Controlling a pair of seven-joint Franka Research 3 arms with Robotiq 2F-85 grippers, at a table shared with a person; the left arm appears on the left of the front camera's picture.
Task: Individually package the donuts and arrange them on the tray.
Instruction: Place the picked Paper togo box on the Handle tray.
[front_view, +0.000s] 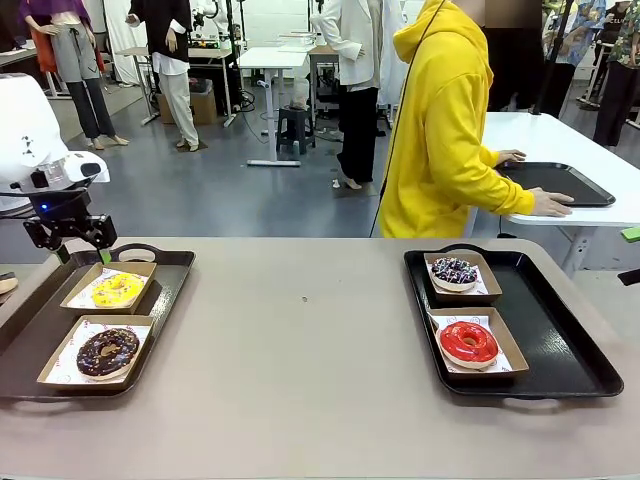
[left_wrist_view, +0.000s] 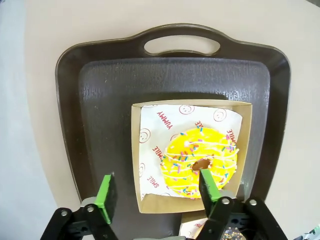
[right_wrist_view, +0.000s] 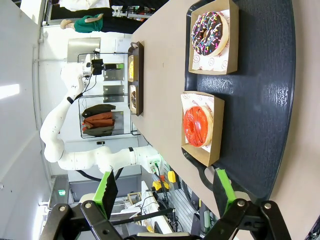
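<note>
Across the beige table (front_view: 300, 380) a person in a yellow hoodie (front_view: 440, 130) leans on another table, hands by a dark tray there. On my side sit two black trays. All four donuts already lie in shallow paper-lined boxes: yellow donut (left_wrist_view: 200, 162) and chocolate donut (front_view: 107, 351) on the left tray (front_view: 170, 275), purple donut (front_view: 454, 271) and red donut (front_view: 468, 342) on the right tray (front_view: 560, 340).

My left gripper (left_wrist_view: 157, 192) hangs over the left tray's far end, jaws spread, holding nothing. The yellow donut lies just ahead, offset toward one finger (left_wrist_view: 209, 186), which overlaps its edge; the box (left_wrist_view: 136, 160) runs past the gap.

My right gripper (right_wrist_view: 162, 189) is also spread and empty, off the near end of the right tray, the red donut nearest.

I judge my left arm closer to any next move on the yellow donut.
</note>
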